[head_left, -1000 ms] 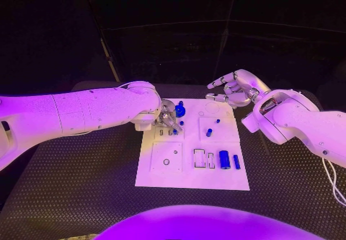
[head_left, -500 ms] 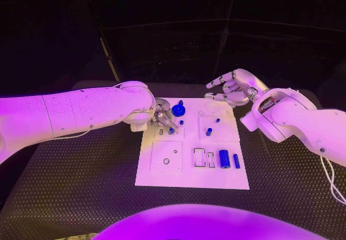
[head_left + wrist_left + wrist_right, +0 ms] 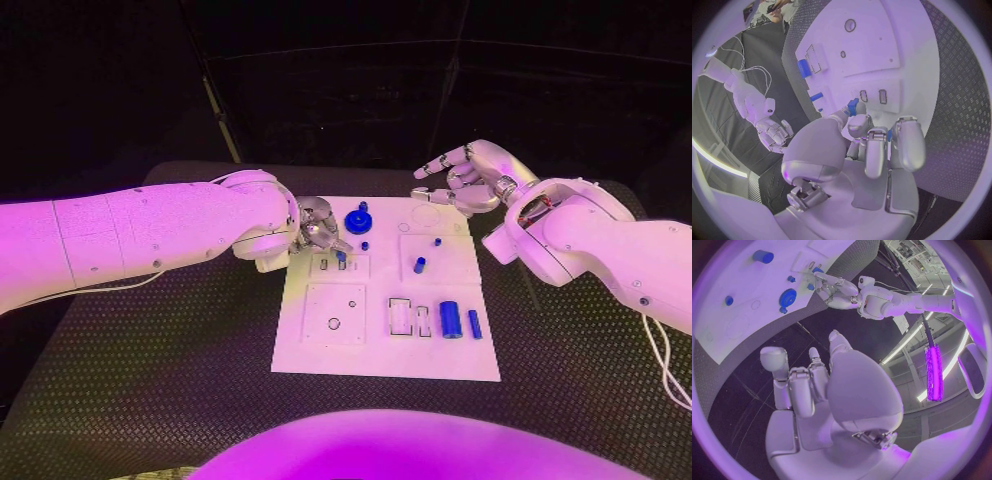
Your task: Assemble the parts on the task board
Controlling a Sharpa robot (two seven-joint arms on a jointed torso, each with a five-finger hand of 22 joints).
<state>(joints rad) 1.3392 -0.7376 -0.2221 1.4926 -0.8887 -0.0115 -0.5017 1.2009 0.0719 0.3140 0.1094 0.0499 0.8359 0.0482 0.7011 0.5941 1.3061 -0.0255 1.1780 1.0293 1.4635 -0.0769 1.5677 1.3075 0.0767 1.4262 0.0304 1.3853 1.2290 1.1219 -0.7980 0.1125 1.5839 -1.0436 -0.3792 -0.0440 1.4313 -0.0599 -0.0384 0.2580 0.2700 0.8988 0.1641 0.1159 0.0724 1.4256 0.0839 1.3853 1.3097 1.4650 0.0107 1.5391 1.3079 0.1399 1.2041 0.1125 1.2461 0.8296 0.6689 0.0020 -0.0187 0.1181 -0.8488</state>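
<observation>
The white task board [image 3: 387,345] lies mid-table. My left hand [image 3: 319,233] hovers over its far left corner and pinches a small blue part [image 3: 340,257] in its fingertips, just above two narrow slots [image 3: 873,95]. A round blue part [image 3: 358,221] stands right beside that hand. Small blue pegs [image 3: 418,265] stand in the board's far right section. A blue cylinder [image 3: 449,318] and a thin blue bar [image 3: 473,323] lie at its near right. My right hand [image 3: 470,178] hangs beyond the far right corner, fingers apart, holding nothing. From the right wrist I see the round part [image 3: 787,297] and the left hand [image 3: 837,292].
The board rests on a black ribbed table [image 3: 159,350]. Its near left section has a round hole [image 3: 333,323], and rectangular cut-outs [image 3: 400,316] sit beside the cylinder. My left forearm [image 3: 144,235] spans the table's left side; my right forearm [image 3: 606,255] covers its far right.
My left hand has shifted a little left and farther back with the small blue part, and the left forearm has drawn back. The right hand has stayed put.
</observation>
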